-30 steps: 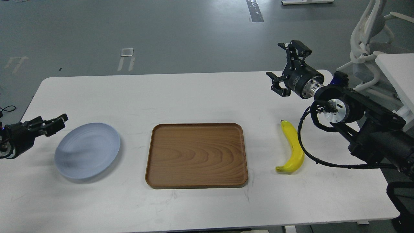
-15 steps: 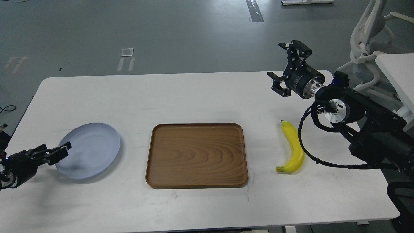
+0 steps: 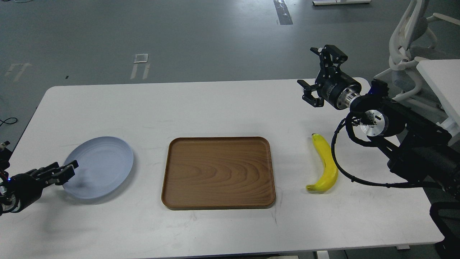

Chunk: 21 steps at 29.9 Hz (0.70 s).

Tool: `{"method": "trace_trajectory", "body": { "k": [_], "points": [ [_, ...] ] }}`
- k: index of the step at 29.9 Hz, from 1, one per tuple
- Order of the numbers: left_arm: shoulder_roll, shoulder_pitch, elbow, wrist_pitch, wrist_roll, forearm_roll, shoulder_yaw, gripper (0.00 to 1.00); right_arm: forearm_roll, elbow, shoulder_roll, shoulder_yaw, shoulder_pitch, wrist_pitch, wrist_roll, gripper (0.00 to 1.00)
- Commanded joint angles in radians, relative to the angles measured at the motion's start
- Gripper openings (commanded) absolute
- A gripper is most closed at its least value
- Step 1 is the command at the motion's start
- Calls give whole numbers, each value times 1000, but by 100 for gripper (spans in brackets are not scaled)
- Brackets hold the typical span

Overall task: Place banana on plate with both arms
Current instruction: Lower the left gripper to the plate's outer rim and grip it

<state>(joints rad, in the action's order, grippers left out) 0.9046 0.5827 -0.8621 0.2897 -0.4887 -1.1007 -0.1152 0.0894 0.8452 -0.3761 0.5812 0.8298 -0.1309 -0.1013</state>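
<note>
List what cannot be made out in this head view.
- Left gripper: dark, side-on at the round pale blue-grey plate's left rim; open or shut, and contact, unclear.
- Left arm: cut off by the left edge.
- Curved yellow banana: underside hidden against the white table.
- Right arm: base cut off by the right edge.

wood-grain tray (image 3: 218, 172), seemingly matt plate (image 3: 104, 162)
</note>
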Motion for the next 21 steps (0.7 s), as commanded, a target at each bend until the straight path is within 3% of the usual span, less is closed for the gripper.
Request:
{"method": "trace_trajectory", "body": {
  "k": [1,8,15,18,21],
  "points": [
    [2,2,2,-1,0,1,-1,53,0,0,0,0,2,1,0,99],
    [0,-3,2,-3,0,-1,-3,23,0,-2,-1,0,2,4,0,99],
    [0,0,5,-3,0,-1,-15,14,1,0,-1,2,2,4,0,99],
    [0,0,6,-4,0,-2,-15,0,1,-1,-1,2,2,4,0,99],
    [2,0,8,-4,0,-1,-15,0,1,-2,-1,2,2,5,-1,99]
  ]
}}
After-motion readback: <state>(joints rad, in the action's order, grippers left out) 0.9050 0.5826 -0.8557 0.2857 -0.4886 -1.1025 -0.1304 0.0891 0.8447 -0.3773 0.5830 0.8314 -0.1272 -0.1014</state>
